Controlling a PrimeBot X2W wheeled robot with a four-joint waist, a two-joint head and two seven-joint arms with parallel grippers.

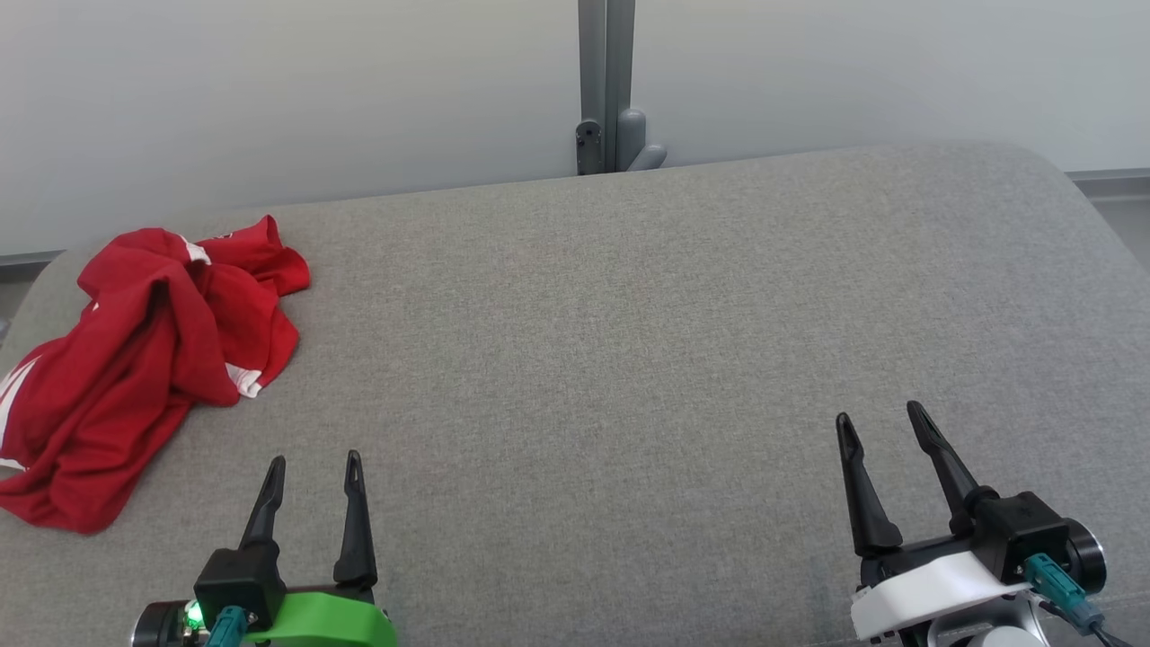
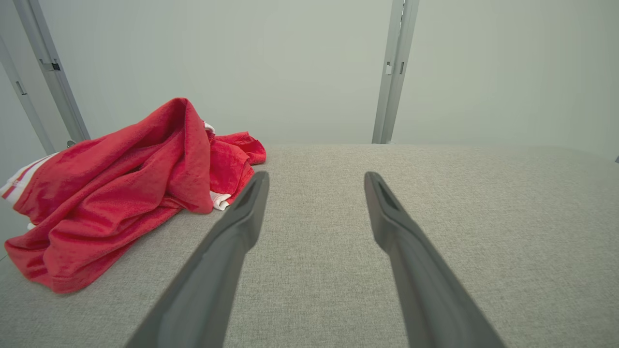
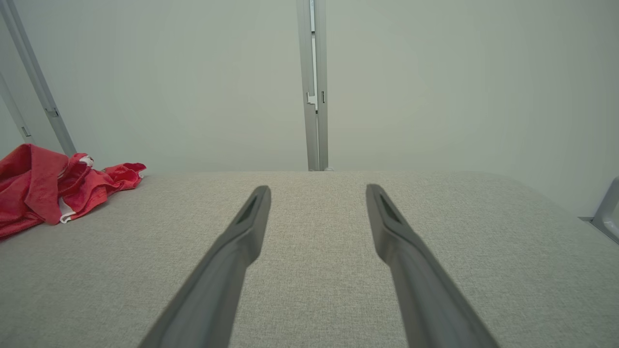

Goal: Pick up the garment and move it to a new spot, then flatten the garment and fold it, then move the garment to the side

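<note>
- a crumpled red garment (image 1: 153, 359), soft cloth with white trim at some edges, lies in a loose, rumpled heap at the far left of the table (image 1: 629, 341).
- the table top is grey, coarse woven fabric with rounded corners.
- the left gripper (image 1: 314, 457) is near the heap's lower edge, its two slim, tapered dark fingers spread wide, holding nothing.
- the right gripper (image 1: 879, 412), well apart from the garment, is likewise spread wide and empty.
- behind stand a smooth pale wall (image 1: 269, 90) and a grey metal post (image 1: 606, 81).

garment (image 1: 144, 359) — far left on padded surface (image 1: 629, 314) | left tool (image 1: 315, 457) near it | right tool (image 1: 879, 412) — well apart
</note>
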